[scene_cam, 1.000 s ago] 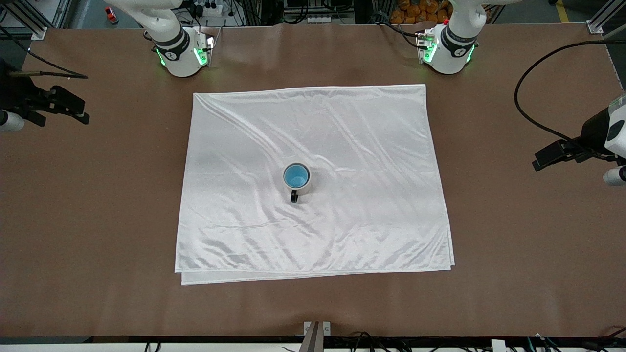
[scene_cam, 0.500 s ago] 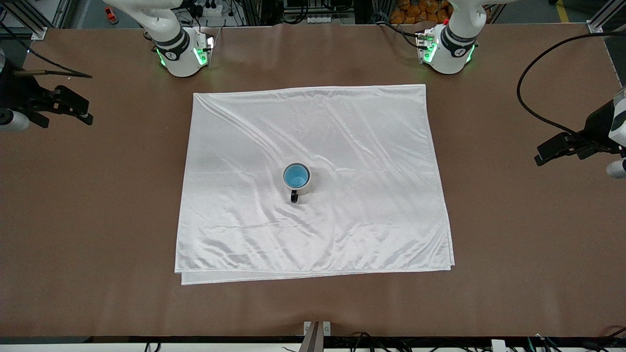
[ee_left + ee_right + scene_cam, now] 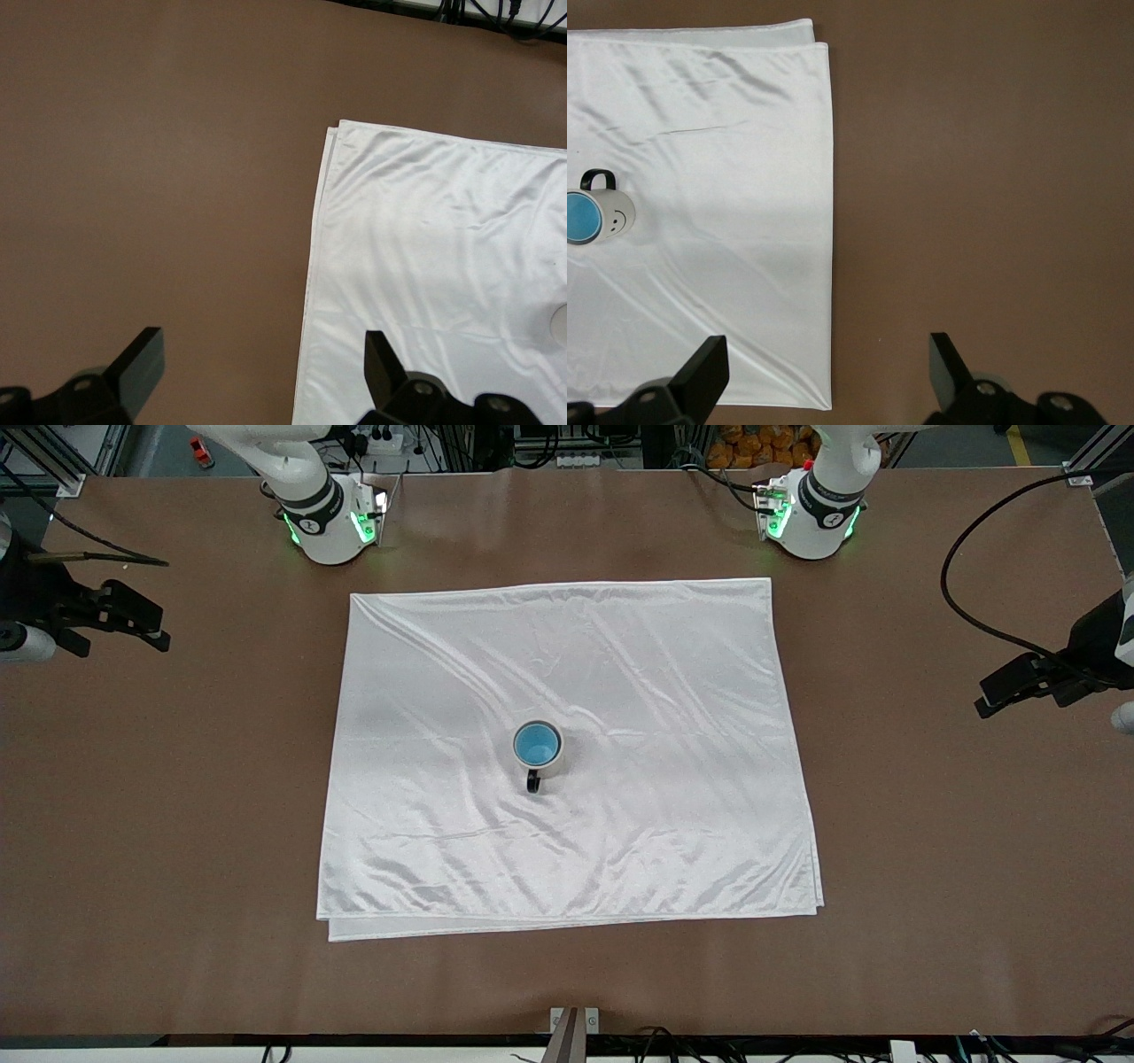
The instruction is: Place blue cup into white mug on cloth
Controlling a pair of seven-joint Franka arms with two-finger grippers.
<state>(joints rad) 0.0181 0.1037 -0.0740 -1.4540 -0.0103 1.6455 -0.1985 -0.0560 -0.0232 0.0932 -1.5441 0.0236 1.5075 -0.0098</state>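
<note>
The blue cup [image 3: 535, 744] stands inside the white mug [image 3: 555, 761], which sits upright near the middle of the cloth [image 3: 620, 673]. The mug's black handle [image 3: 532, 782] points toward the front camera. In the right wrist view, mug [image 3: 616, 215] and cup [image 3: 579, 220] rest on the cloth [image 3: 726, 159]. My right gripper [image 3: 146, 627] [image 3: 828, 359] hangs open and empty over the table at the right arm's end. My left gripper [image 3: 997, 695] [image 3: 263, 354] hangs open and empty at the left arm's end, beside the cloth's edge [image 3: 425, 248].
Brown table [image 3: 930, 850] surrounds the cloth on all sides. A black cable [image 3: 952, 611] loops over the table near the left gripper. Both arm bases [image 3: 332, 522] [image 3: 811, 514] stand at the table's edge farthest from the front camera.
The left gripper has drifted farther out toward its end of the table. The right gripper has barely shifted. Cup, mug and cloth have not moved.
</note>
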